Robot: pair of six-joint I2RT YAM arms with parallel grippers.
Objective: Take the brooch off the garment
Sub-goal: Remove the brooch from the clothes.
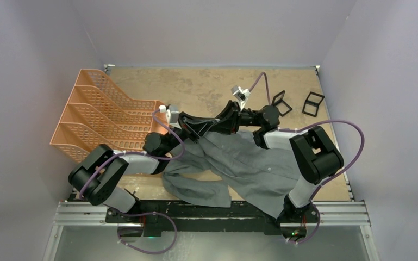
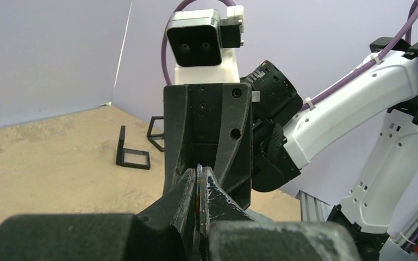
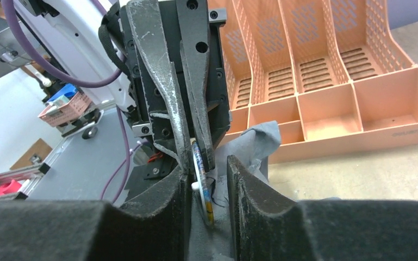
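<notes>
The grey garment (image 1: 250, 163) lies across the table's front, one part lifted up to where the two grippers meet. The brooch (image 3: 202, 182), a thin round disc with a colourful face, shows edge-on, with grey cloth (image 3: 261, 144) bunched right behind it. My left gripper (image 2: 199, 174) is shut on the brooch's (image 2: 199, 185) upper edge. My right gripper (image 3: 206, 168) faces it tip to tip, open around the disc's lower part. Its left finger (image 3: 168, 190) touches a white knob on the disc; its right finger (image 3: 250, 190) stands apart from it. The top view hides the brooch behind the grippers.
An orange file sorter (image 1: 103, 117) with several slots stands at the left, just behind the lifted cloth (image 3: 326, 81). Two small black frames (image 1: 313, 103) (image 1: 280, 103) stand at the back right. Purple walls enclose the sandy table (image 1: 195, 87).
</notes>
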